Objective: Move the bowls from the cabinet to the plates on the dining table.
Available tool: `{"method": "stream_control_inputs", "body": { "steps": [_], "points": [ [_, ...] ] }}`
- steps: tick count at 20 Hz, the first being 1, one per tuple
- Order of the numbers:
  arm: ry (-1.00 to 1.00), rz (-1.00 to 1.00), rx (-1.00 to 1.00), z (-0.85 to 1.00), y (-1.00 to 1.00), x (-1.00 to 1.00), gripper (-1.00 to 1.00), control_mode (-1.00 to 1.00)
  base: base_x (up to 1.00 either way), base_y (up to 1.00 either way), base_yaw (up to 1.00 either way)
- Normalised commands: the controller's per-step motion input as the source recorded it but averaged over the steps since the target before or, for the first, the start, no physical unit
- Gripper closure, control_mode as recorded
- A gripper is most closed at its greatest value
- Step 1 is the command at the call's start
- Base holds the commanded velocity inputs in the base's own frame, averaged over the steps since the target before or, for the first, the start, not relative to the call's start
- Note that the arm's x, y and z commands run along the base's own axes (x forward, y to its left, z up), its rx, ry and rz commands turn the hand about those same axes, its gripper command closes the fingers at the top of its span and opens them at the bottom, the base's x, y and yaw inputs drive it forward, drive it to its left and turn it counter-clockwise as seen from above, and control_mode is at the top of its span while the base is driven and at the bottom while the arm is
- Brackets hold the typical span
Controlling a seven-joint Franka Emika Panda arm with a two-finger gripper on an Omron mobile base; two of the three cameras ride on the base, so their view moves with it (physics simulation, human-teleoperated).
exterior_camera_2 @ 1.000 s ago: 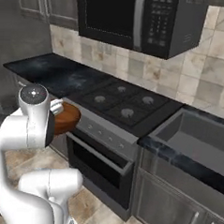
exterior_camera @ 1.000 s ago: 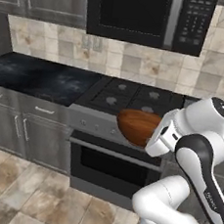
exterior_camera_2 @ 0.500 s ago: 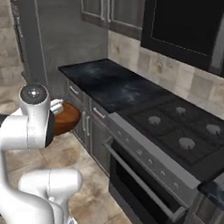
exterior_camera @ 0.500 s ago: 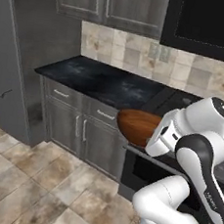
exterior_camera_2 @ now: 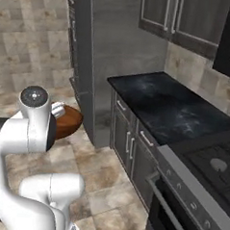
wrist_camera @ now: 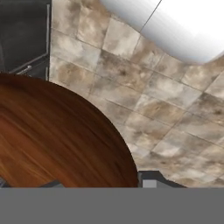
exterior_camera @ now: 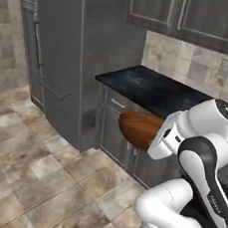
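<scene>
Above the tiled floor | my hand (exterior_camera: 155, 141) pinches the round dark brown wood-like bowl (exterior_camera: 139, 129) | step: carrying | next: reach dining tabletop plate.

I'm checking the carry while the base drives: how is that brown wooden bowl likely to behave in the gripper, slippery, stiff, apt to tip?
The brown bowl looks rigid, wood-grained, so it probably won't flex. Its surface shines smoothly, so it may slip under the gripper, which seems to pinch it at one rim. It hangs out sideways over the tiled floor, so it might swing or tilt.
</scene>
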Motion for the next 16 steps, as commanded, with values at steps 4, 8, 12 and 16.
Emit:
{"method": "stream_control_inputs", "body": {
  "steps": [4, 8, 12, 16],
  "points": [
    [0.00, 0.00, 0.00, 0.00, 0.00, 0.00, 1.00, 1.00, 0.48, 0.30, 0.41],
    [0.00, 0.00, 0.00, 0.00, 0.00, 0.00, 1.00, 1.00, 0.39, 0.32, 0.42],
    [0.00, 0.00, 0.00, 0.00, 0.00, 0.00, 1.00, 1.00, 0.24, 0.43, 0.42],
    [0.00, 0.00, 0.00, 0.00, 0.00, 0.00, 1.00, 1.00, 0.19, 0.45, 0.42]
  ]
}}
